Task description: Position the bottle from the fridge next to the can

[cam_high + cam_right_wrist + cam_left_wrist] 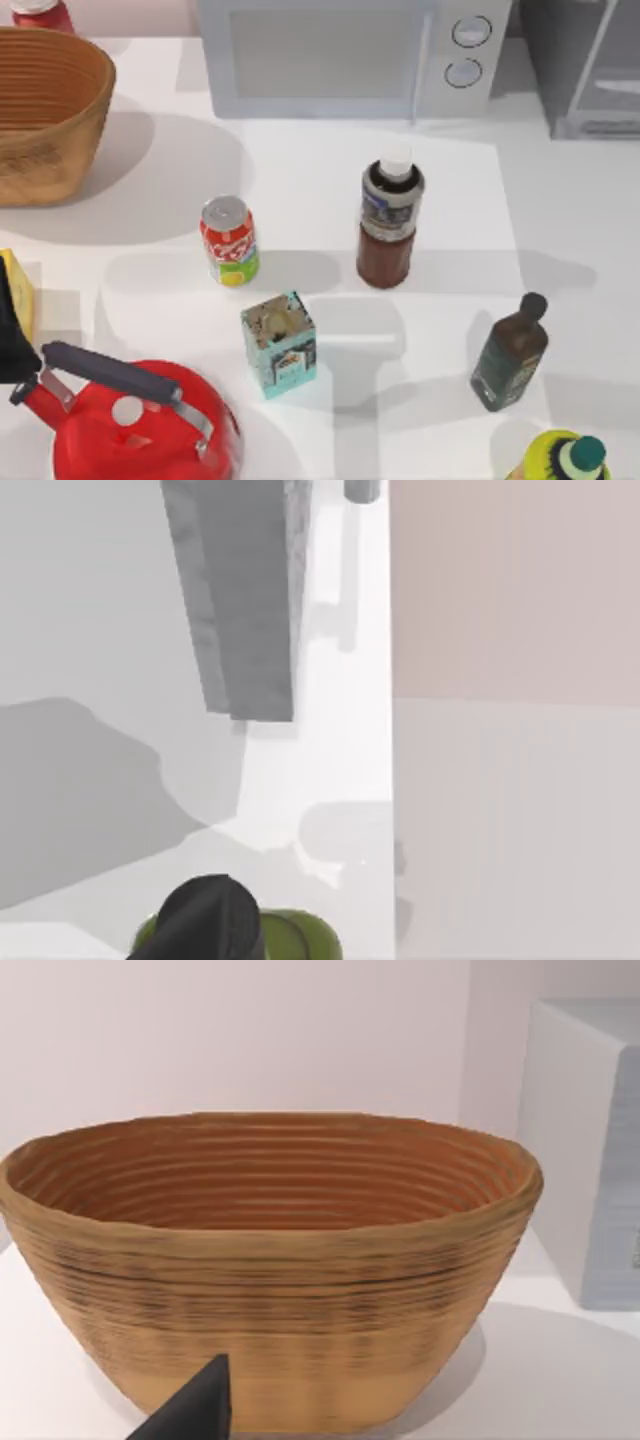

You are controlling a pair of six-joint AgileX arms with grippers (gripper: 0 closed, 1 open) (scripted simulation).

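- Top view, nearest edge: a red kettle with a dark handle (140,425) sits at the front left, and a yellow bottle with a teal cap (565,458) at the front right corner.
- Just behind stand a teal printed carton box (279,343) and, to the right, a dark green-brown flask-like bottle with a black stopper (510,355).
- Mid-table, the small red soda can with a silver top (229,240) stands upright; the tall dark brown plastic bottle with a white cap (389,215) stands upright near its right, apart from it.
- Farther back are a woven wicker basket (50,110) at left, a white microwave (350,55) and the large grey fridge (585,65) at right.
- My left wrist view faces the basket (270,1260), with one dark fingertip (195,1410) low in the picture.
- I cannot tell how either of my grippers is set.
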